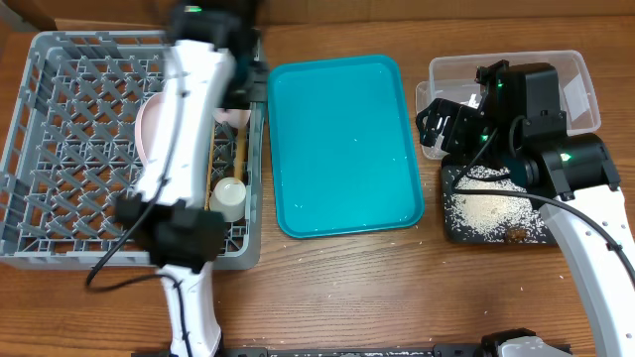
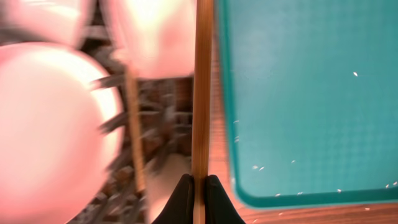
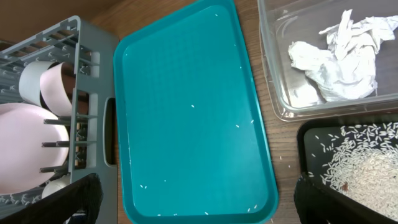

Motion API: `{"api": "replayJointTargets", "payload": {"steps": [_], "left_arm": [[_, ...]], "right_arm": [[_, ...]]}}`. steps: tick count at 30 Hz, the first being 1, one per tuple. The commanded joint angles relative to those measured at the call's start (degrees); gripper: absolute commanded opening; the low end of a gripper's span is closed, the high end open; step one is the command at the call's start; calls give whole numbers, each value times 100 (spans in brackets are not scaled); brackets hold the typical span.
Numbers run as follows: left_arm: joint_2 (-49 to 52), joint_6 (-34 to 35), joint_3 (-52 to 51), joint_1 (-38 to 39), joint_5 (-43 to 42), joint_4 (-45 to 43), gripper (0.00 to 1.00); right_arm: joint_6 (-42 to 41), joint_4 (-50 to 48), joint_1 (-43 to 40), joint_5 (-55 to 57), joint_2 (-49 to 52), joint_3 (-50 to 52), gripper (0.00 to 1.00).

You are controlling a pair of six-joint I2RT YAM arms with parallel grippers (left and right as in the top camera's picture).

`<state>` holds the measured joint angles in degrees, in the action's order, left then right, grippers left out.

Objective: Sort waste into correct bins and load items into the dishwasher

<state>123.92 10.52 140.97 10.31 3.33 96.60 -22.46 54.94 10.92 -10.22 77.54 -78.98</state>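
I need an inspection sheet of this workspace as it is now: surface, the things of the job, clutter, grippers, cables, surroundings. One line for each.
Surface: wooden table, carrying a rack, a tray and two bins.
Job's things: grey dish rack holds the plate and the cup; clear tub holds crumpled tissue; black tray holds rice.
Clutter: teal tray with loose grains scattered on it.
Grippers: left gripper shut on a wooden chopstick at the rack's edge; right gripper open, holding nothing, near the tub.
Cables: black cable hangs over the rack's front wall.
Surroundings: nothing seen.
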Motion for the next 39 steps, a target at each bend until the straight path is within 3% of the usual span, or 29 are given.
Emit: {"api": "replayJointTargets", "payload": {"steps": [1, 4, 8, 16, 18, 21, 24, 30, 37, 38, 39], "left_arm": [[-179, -448, -315, -520, -44, 20, 4], [-177, -638, -857, -922, -17, -63, 4], [-173, -918, -1917, -1279, -122, -918, 4], [-168, -1486, -2841, -1110, -282, -1808, 7], [-168, -1486, -2839, -1040, -275, -1912, 13], [-168, -1484, -2833, -957, -273, -1974, 46], [-181, -1436, -2828, -953, -271, -1950, 60], [-225, -1045, -2009, -960, -278, -1320, 61], [-942, -448, 72, -472, -575, 20, 60], [-1224, -450, 315, -267, -616, 11, 100], [-1366, -450, 389, -162, -614, -2, 100]], "right_arm": [[-2, -35, -7, 33, 7, -48, 100], [-2, -37, -7, 33, 7, -48, 100], [-2, -35, -7, 33, 7, -48, 100], [-4, -35, -7, 33, 7, -48, 100], [-2, -37, -7, 33, 7, -48, 100], [-2, -35, -7, 33, 7, -48, 100], [-2, -35, -7, 33, 7, -48, 100], [-2, -35, -7, 33, 7, -48, 100], [-2, -35, -7, 33, 7, -48, 100], [-4, -37, -7, 33, 7, -48, 100], [-2, -35, -7, 33, 7, -48, 99]]}}
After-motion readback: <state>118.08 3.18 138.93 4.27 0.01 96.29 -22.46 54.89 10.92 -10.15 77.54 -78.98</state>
